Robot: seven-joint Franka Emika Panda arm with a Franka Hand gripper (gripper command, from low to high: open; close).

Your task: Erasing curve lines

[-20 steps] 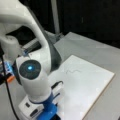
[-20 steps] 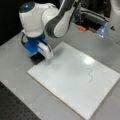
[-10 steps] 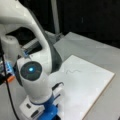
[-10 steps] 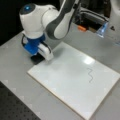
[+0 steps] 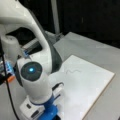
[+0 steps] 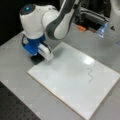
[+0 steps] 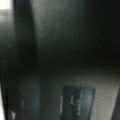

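The curve lines (image 6: 90, 75) are one thin dark squiggle on the right part of the white board (image 6: 67, 85), and they also show as a faint wavy stroke (image 5: 72, 71) in a front view. My gripper (image 6: 38, 56) hangs from a blue hand just off the board's left corner, far from the squiggle. It stands low over a black eraser block (image 6: 36, 59) on the grey table. The wrist view is dark and blurred, with one dark rectangular shape (image 7: 78, 102) low down. The gripper's blue hand (image 5: 50, 112) sits at a front view's bottom edge, fingertips cut off.
The board lies on a grey table (image 6: 15, 65). An orange object (image 6: 81, 28) and a blue-lit part (image 6: 102, 29) sit at the table's far side by dark equipment. A black perforated surface (image 6: 15, 107) borders a front view's bottom left. The arm's white body (image 5: 32, 75) hides the board's left part.
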